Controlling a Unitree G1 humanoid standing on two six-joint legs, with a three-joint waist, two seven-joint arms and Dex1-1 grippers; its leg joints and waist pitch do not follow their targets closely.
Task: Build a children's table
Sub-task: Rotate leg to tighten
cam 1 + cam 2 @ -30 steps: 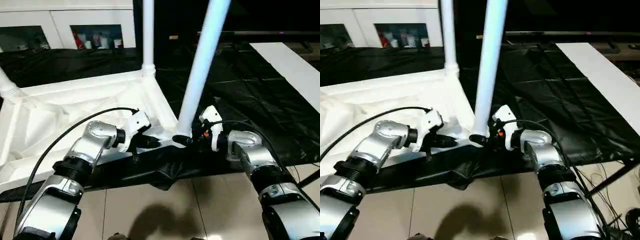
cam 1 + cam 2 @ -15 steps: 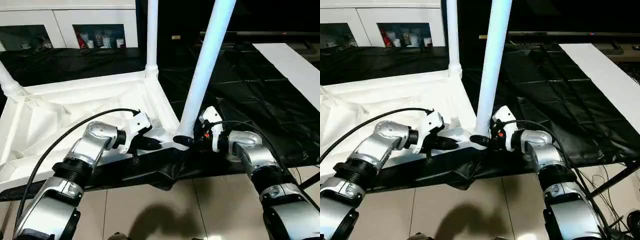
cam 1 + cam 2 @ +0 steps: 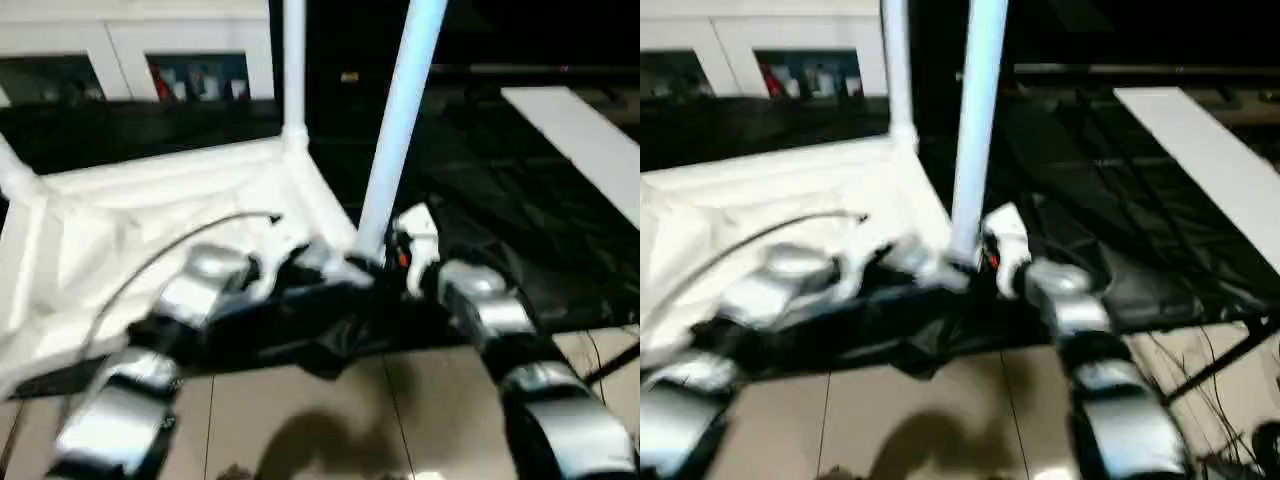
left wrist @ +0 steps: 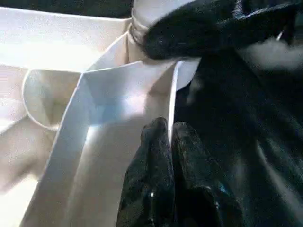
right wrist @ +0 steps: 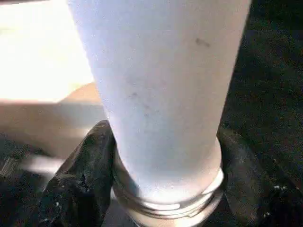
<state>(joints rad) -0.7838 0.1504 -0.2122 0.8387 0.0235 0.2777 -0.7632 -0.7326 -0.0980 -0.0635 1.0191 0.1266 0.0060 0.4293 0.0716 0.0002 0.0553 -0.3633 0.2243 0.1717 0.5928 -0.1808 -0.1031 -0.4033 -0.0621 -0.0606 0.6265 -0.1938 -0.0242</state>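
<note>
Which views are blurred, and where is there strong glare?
Both eye views are smeared by motion, the silver forearms most. In the left wrist view the tabletop is overexposed toward one side, while the left gripper reads clearly. In the right wrist view the leg is fairly sharp, with bright glare behind.

White tabletop [image 3: 150, 210], ribbed underside showing. White tapered legs [image 3: 400, 120], nearest one tinted pale blue. Black sheet [image 3: 520, 200] beneath, creased. Black fingers [image 4: 156, 156] on left gripper [image 4: 171, 137]; black fingers [image 5: 80, 184] on right gripper [image 5: 161, 189]. Silver forearms [image 3: 480, 310]. White cabinet [image 3: 120, 50] behind, dark glass doors. Beige tiled floor [image 3: 330, 420]. White panel [image 3: 580, 140] at right.
</note>
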